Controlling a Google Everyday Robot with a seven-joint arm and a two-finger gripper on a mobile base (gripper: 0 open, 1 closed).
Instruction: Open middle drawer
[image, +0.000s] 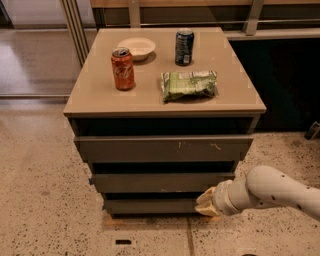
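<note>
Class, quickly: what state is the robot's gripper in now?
Gripper: open, though whether the fingers are still moving cannot be told; it sits just below the right end of the plain dark-grey middle drawer front.

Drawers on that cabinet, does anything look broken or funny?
Yes, a little. The top drawer front has pale scratch marks toward its right side, and the middle drawer has a small blue bit at its left end. Nothing is spilled. The gripper sits low at the right end of the bottom drawer.

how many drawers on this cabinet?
3, stacked. Top drawer, widest and scratched; middle drawer directly below it; bottom drawer, narrowest, lowest. The gripper is at the bottom drawer's right end, just under the middle drawer's right corner, hiding that end.
</note>
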